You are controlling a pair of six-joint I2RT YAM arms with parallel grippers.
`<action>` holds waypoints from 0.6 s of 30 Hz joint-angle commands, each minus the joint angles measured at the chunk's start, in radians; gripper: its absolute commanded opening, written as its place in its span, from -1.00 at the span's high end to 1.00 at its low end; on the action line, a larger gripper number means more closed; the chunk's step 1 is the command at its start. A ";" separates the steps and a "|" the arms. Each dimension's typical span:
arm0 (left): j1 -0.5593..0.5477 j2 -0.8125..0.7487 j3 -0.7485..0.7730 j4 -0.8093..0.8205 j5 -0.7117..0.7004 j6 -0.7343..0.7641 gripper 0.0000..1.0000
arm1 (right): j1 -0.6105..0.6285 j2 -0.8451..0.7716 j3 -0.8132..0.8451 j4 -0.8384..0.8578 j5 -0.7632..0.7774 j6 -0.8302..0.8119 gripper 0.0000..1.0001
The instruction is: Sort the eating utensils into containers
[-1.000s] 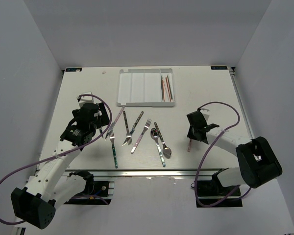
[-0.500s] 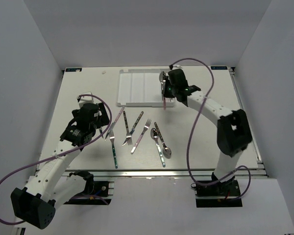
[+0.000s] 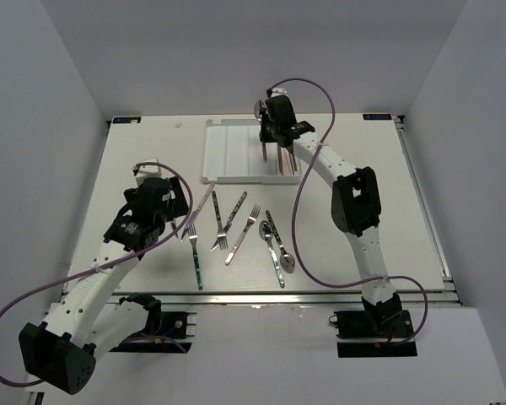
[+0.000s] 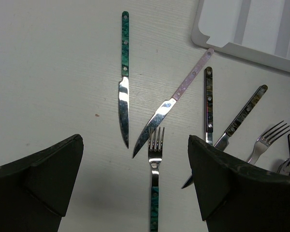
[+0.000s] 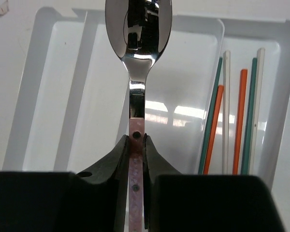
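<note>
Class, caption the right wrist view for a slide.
Right gripper pinches a pink-handled spoon over the white tray holding chopsticks.

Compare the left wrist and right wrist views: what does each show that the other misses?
Left wrist only: the open left gripper over a teal-handled knife, a pink-handled knife and a teal-handled fork, all lying outside the white tray. Right wrist only: the right gripper shut on a pink-handled spoon, and chopsticks lying in the tray's rightmost compartment. Both: the tray, though the left wrist view catches only a corner of it.
</note>
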 commanded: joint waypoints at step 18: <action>0.000 -0.013 0.000 0.011 0.007 0.007 -0.96 | -0.037 0.080 0.129 0.066 0.024 -0.047 -0.03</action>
